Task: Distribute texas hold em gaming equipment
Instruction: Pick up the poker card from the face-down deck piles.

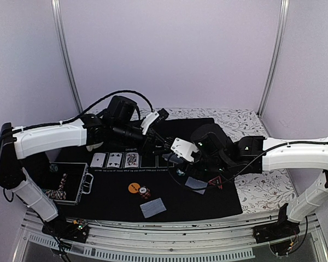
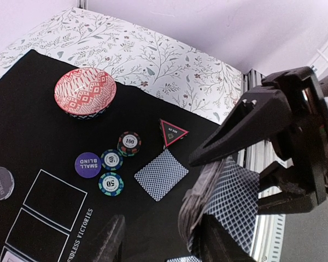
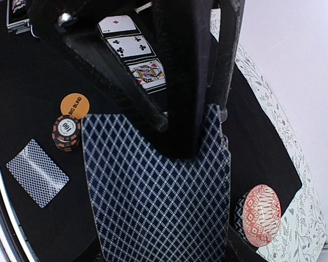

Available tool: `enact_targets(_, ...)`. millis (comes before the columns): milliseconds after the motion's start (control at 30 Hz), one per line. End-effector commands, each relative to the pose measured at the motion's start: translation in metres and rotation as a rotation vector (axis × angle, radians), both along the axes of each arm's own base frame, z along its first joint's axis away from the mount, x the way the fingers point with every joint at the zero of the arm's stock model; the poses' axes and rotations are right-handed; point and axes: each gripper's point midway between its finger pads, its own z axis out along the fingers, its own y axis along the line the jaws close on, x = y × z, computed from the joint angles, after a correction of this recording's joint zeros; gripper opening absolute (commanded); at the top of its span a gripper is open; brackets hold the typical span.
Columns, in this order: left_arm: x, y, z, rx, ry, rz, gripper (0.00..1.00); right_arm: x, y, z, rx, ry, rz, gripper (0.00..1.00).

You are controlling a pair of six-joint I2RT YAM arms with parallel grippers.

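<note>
**Count of pieces.** We counted three face-up playing cards (image 1: 115, 160) in a row on the black felt mat (image 1: 109, 204), which covered part of the floral-clothed surface (image 1: 251, 191). Two single cards lay face down, showing blue-grey patterned backs. The near face-down card (image 1: 153, 207) lay towards the mat's front edge. The right face-down card (image 1: 195, 184) lay just beside the one red-edged black triangle marker (image 1: 216, 183). There was one orange round disc (image 1: 133, 187), one purple round disc (image 2: 88, 164) and one black round disc (image 2: 0, 183).

**Hands.** The right hand (image 3: 183, 136) pinched the deck of playing cards (image 3: 153, 202) above the mat, back uppermost. The left hand (image 2: 161, 232) had its fingers spread, with one finger just beside the deck. We could not tell whether that finger touched it.

**Views compared.**
- **Overhead view:** only this view showed both arms meeting over the middle of the mat. It also showed the open metal chip case (image 1: 65, 183) at the mat's left edge.
- **Left wrist view:** only this view showed the purple and black discs. Two small striped poker chips (image 2: 111, 159) and a short chip stack lay near the purple disc.
- **Right wrist view:** only this view made the orange disc's "BIG BLIND" lettering legible. A short chip stack (image 3: 66, 132) touched that disc, and we could not count the chips in it.
- **Both wrist views:** each showed the red patterned bowl (image 2: 85, 93) on the mat.
</note>
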Motion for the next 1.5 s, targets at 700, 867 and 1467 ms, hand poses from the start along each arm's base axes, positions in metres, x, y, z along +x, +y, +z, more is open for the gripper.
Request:
enact_targets(700,0.001,0.009,0.02,0.025,-0.035,0.018,0.32,0.003,0.004,0.015,0.05,-0.03,-0.003,0.51)
enact_targets(867,-0.001,0.008,0.025,0.011,-0.03,0.007,0.31,0.003,0.004,0.014,0.047,-0.03,-0.002,0.51)
enact_targets(1467,-0.01,0.011,0.038,0.006,-0.037,-0.032,0.0,0.003,0.003,0.011,0.037,-0.032,-0.002,0.51)
